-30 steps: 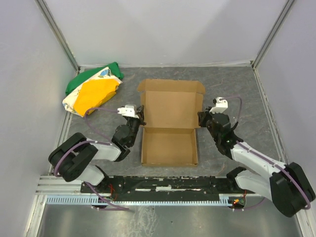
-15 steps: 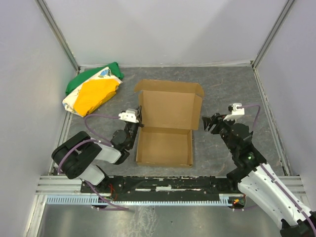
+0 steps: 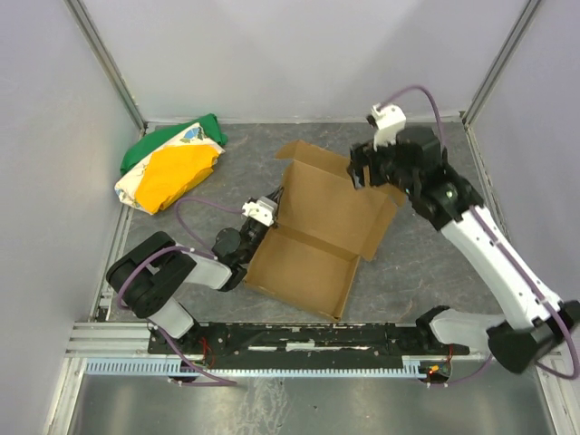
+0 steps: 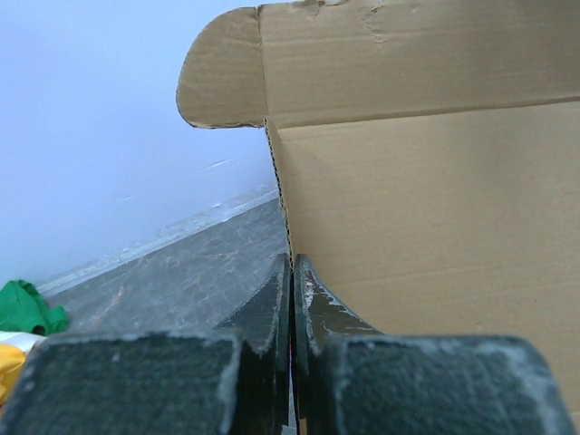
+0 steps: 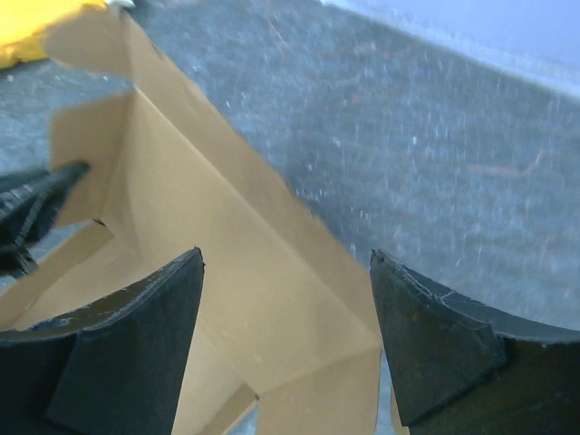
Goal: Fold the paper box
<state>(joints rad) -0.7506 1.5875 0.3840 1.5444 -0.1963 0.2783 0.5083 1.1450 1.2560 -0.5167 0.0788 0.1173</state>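
Observation:
The paper box [image 3: 313, 236] is brown cardboard, lying skewed on the grey table with its tray toward me and its lid [image 3: 340, 204] raised behind. My left gripper [image 3: 269, 224] is low at the box's left side, shut on the left edge of the raised lid. In the left wrist view the cardboard edge [image 4: 283, 208] runs down between the closed fingertips of the left gripper [image 4: 292, 261]. My right gripper [image 3: 361, 170] hangs open above the lid's far right corner. In the right wrist view the right gripper [image 5: 286, 256] straddles the lid's upper edge [image 5: 227, 263] without touching it.
A green, yellow and white cloth bundle [image 3: 172, 163] lies at the back left. Pale walls close in the table on three sides. A metal rail [image 3: 299, 340] with the arm bases runs along the near edge.
My right gripper let go of the box's right side, opened, rose and swung to the far edge of the lid. The box turned askew and shifted right, with the left gripper still shut on it.

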